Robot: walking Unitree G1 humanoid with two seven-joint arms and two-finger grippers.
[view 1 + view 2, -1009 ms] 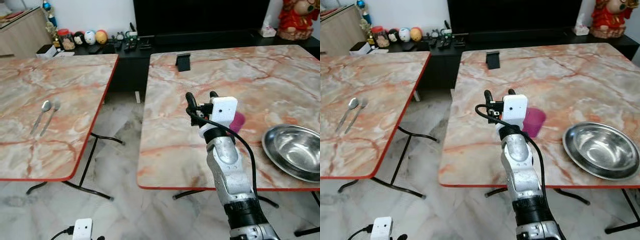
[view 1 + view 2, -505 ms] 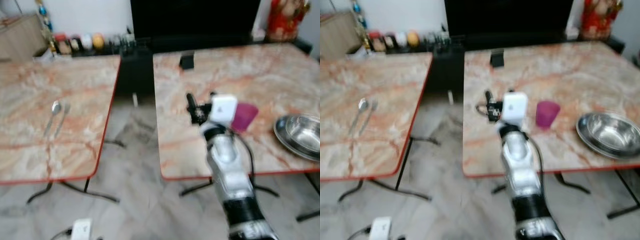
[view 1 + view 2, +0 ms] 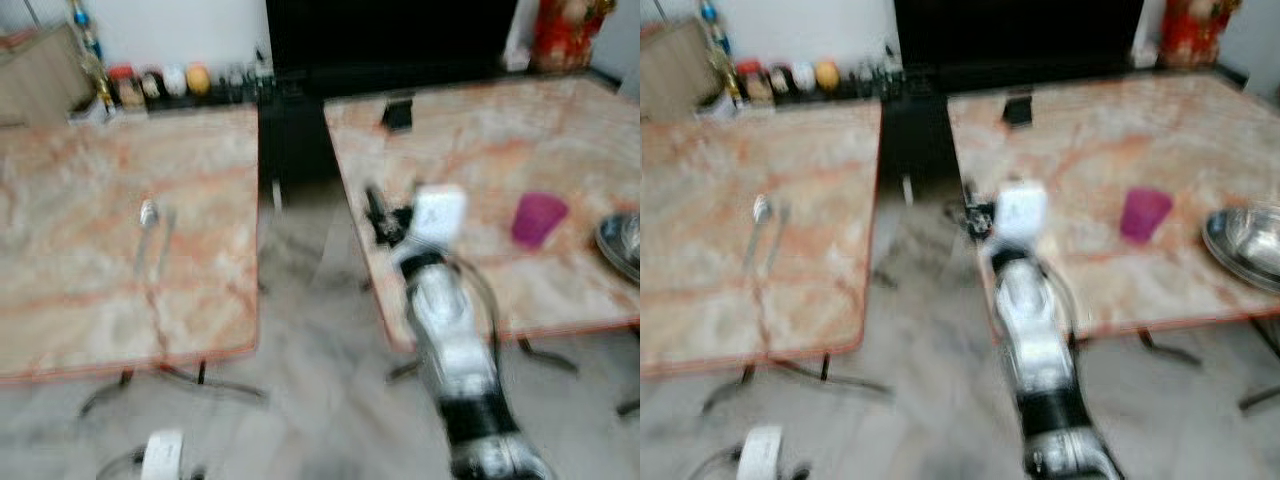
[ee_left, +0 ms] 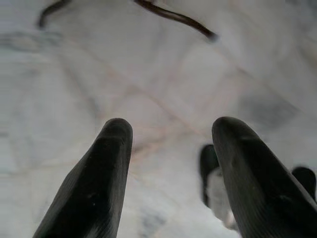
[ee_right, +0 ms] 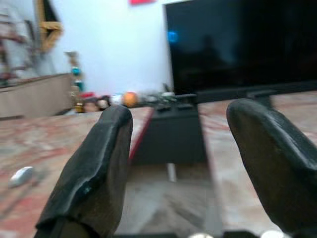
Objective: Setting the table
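The picture is blurred by my own movement. A spoon [image 3: 148, 214] and a fork [image 3: 166, 226] lie side by side on the left marble table [image 3: 70, 260]. On the right marble table [image 3: 470, 150] stands a pink cup [image 3: 538, 218], with a steel bowl [image 3: 622, 240] at the far right edge. My right gripper [image 3: 388, 208] is raised near that table's left edge, open and holding nothing; the right wrist view shows its fingers [image 5: 99, 163] spread wide. My left gripper [image 4: 173, 124] hangs low over the floor, open and holding nothing.
A gap of tiled floor [image 3: 310, 330] runs between the two tables, whose black legs [image 3: 180, 385] stand in it. Behind is a dark TV cabinet [image 3: 390, 40] with small ornaments [image 3: 170, 82] along a low shelf. A small black stand [image 3: 398, 112] sits on the right table's far side.
The whole view has swung to the left, so both tables sit further right in the picture. The right arm stays raised and open, and the pink cup now shows beside it.
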